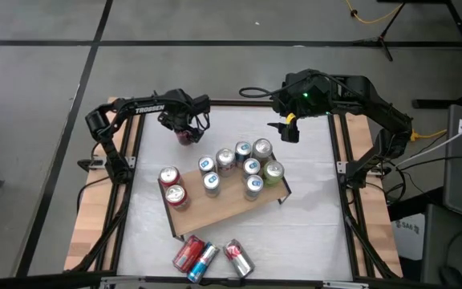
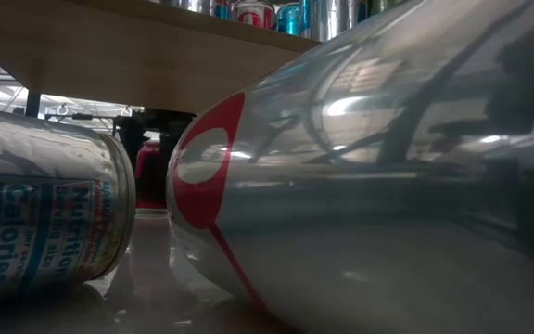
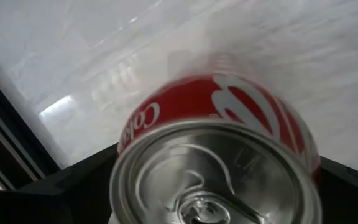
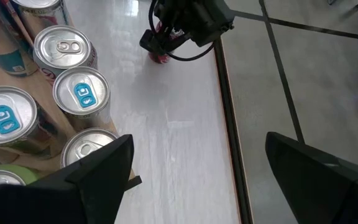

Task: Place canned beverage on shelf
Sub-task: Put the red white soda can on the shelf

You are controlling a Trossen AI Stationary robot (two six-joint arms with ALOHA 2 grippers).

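Note:
A red cola can stands upright on the white table near its far left corner, also showing as a red spot in the high view. My left gripper points straight down over it, open, one dark finger on either side of the can's top. The shelf, a light wooden board on thin black legs, stands mid-table and carries several upright cans. My right gripper hangs open and raised above the table's far right part, with nothing between its fingers.
Three cans lie on their sides near the table's near edge, close in front of the low camera. The table's black rim runs close by the red can. Bare white tabletop lies right of the shelf.

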